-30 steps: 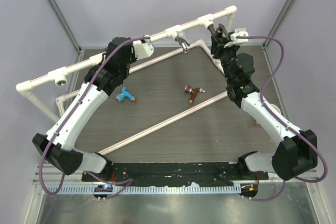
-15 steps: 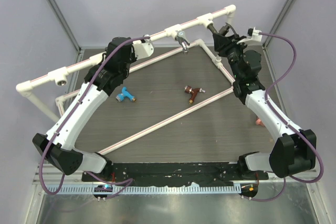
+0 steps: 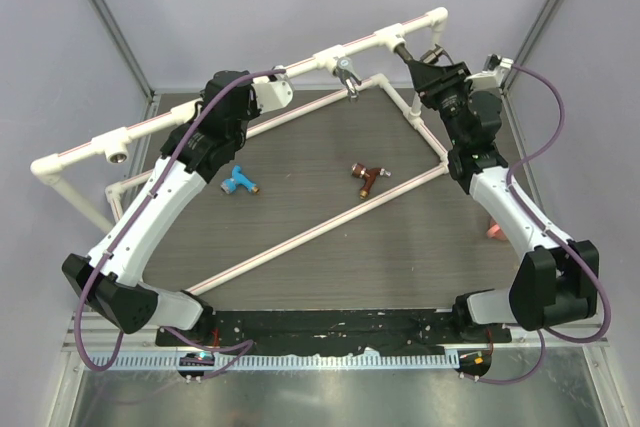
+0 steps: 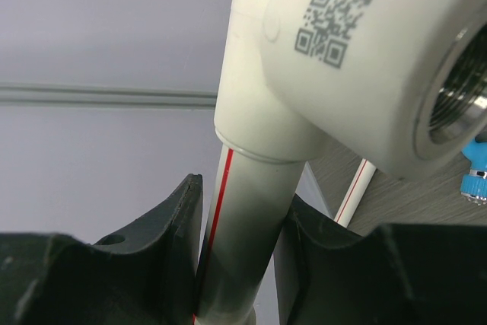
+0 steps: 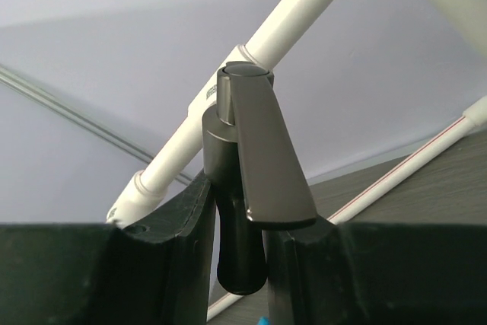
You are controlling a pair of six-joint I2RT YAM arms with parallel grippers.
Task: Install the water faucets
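Note:
My right gripper [image 3: 422, 69] is shut on the dark faucet [image 5: 247, 188] with the lever handle and holds it up against the white pipe frame [image 3: 370, 44] near the far right corner; the faucet also shows in the top view [image 3: 410, 57]. My left gripper [image 3: 272, 87] is shut on the white pipe [image 4: 243, 226] just below a tee socket [image 4: 365, 58] with a threaded opening. The chrome faucet [image 3: 348, 75] hangs from a tee on the top pipe. The blue faucet [image 3: 238, 183] and the red-brown faucet [image 3: 366, 177] lie on the table.
The pipe frame runs diagonally from the far right corner to an open tee socket [image 3: 115, 155] at the left. Lower pipes [image 3: 320, 232] cross the dark tabletop. A small pink object [image 3: 493, 231] lies near the right edge.
My right arm has swung its wrist to the right and turned, with the dark faucet still at the pipe. The left arm has not moved.

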